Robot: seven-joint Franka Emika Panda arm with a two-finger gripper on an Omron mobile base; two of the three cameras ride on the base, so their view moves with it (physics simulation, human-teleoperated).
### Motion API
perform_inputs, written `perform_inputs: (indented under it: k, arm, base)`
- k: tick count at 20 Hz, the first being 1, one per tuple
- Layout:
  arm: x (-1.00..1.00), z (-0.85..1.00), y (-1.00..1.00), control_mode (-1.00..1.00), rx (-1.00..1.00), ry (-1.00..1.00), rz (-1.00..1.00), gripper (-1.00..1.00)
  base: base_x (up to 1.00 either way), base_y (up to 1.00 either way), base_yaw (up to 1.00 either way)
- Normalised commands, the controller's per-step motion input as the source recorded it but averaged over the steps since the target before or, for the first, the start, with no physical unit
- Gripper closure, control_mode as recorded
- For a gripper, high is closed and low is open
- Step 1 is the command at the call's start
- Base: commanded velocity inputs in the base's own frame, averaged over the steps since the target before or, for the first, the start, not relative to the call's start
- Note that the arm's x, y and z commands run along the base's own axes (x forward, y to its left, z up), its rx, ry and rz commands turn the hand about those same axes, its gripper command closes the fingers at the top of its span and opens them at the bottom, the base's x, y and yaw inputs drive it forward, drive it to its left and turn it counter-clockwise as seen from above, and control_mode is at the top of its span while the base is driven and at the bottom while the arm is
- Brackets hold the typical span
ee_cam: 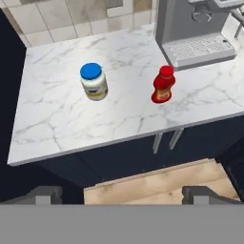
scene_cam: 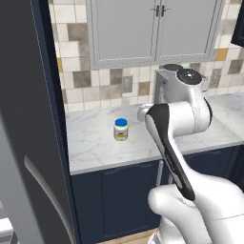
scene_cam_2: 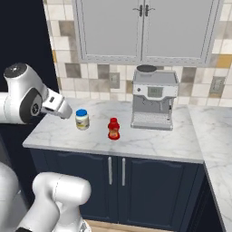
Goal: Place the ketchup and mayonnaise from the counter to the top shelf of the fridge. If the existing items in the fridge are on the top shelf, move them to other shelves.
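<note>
While the gripper (ee_cam: 122, 194) hovers above the counter (ee_cam: 57, 124) front with fingers spread wide and empty, the mayonnaise (ee_cam: 94, 81) stands left of the ketchup (ee_cam: 163, 85), apart. Recommended: descend squarely over one container, straddling it below the cap before closing.

I am in a home kitchen: a marble tabletop (scene_cam_2: 149, 140) over navy cabinets (scene_cam_2: 149, 190), a tiled backsplash (scene_cam_2: 63, 59), grey wall cupboards (scene_cam_2: 145, 29), and a coffee machine (scene_cam_2: 153, 99).
</note>
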Motion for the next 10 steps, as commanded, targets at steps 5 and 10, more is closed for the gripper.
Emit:
perform_inputs:
  k: [5, 10]
  arm:
    - [0.99, -0.68, 0.00, -1.00, -0.01, 0.00, 0.09, -1.00]
    - [1.00, -0.46, 0.23, -1.00, 0.00, 0.00, 0.05, -1.00]
  base:
    - [0.00, 0.00, 0.00]
    - [0.00, 0.00, 0.00]
